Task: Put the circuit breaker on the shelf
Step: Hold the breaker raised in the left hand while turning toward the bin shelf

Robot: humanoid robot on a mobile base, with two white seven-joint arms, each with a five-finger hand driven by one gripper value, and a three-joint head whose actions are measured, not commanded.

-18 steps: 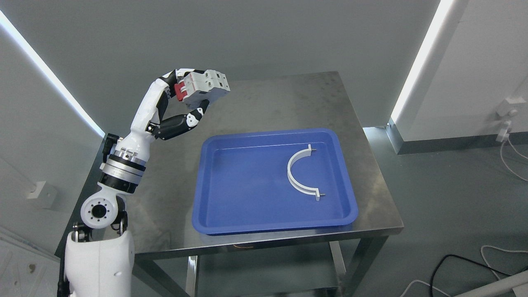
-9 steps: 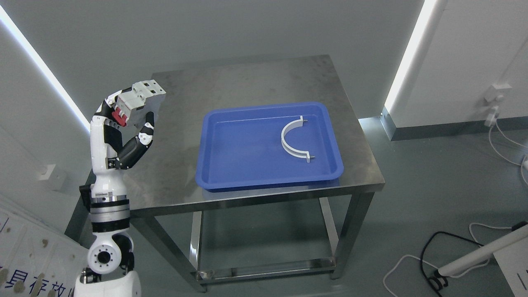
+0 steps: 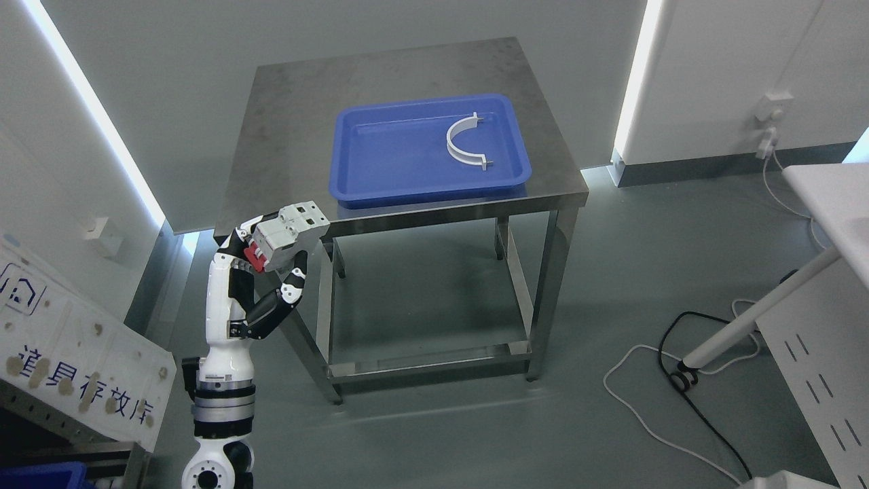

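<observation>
On my feed the left arm [image 3: 220, 353] wears glossy white shells with black joints. Its left hand [image 3: 261, 285] has black fingers [image 3: 297, 282] with white knuckle pads. The wrist carries silver and black rings, then a round white joint with a dark hub.

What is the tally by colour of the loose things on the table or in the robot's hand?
Blue: 1, the blue plastic tray on the steel table.
White: 1, the white curved plastic clamp lying in the tray.
Grey with red: 1, the grey circuit breaker with red switch, gripped by the left hand.
Total: 3.
</observation>
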